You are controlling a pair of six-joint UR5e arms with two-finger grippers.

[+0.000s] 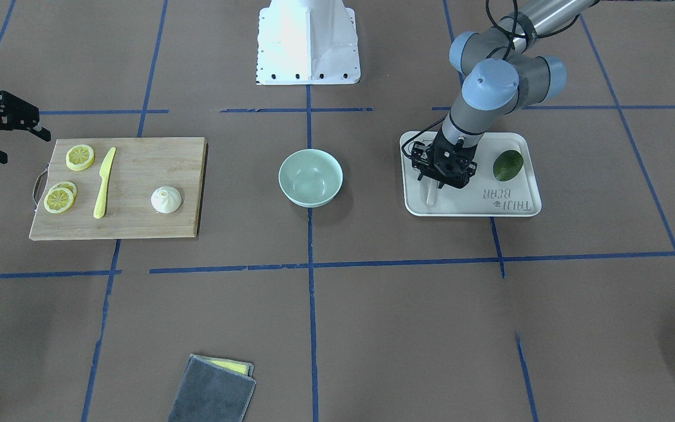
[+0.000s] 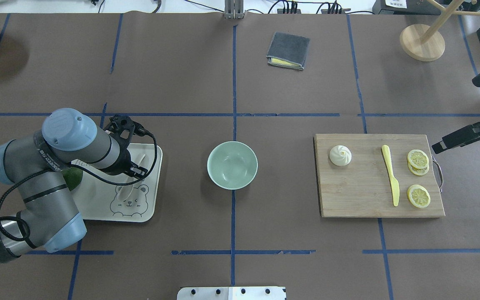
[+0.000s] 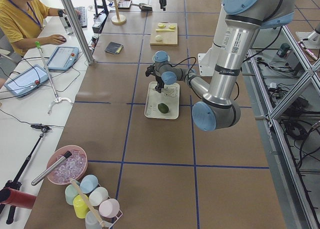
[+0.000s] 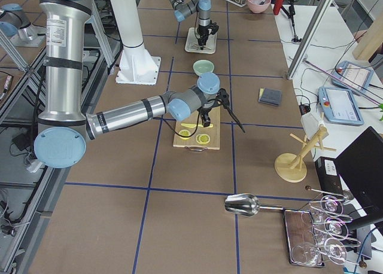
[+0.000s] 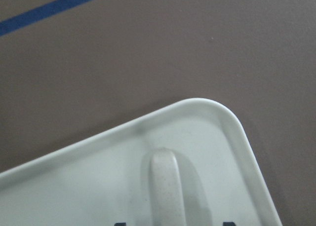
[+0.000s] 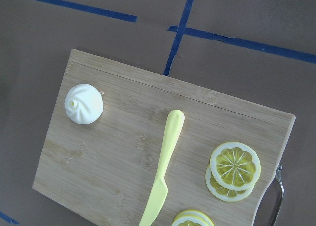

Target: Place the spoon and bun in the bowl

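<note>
The cream spoon (image 1: 430, 196) lies on the off-white bear tray (image 1: 513, 205); its handle shows in the left wrist view (image 5: 165, 186). My left gripper (image 1: 440, 180) is low over the tray, open, its fingertips either side of the spoon handle and not touching it. The white pleated bun (image 1: 166, 199) sits on the wooden cutting board (image 1: 138, 176) and also shows in the right wrist view (image 6: 83, 103). The mint-green bowl (image 1: 310, 177) stands empty mid-table. My right gripper (image 1: 21, 146) is open and empty, raised beyond the board's handle end.
A yellow plastic knife (image 1: 104, 181) and lemon slices (image 1: 79, 157) lie on the board near the bun. A dark green fruit (image 1: 508, 165) sits on the tray. A folded grey cloth (image 1: 214, 390) lies on the operators' side. The robot base (image 1: 308, 41) is behind the bowl.
</note>
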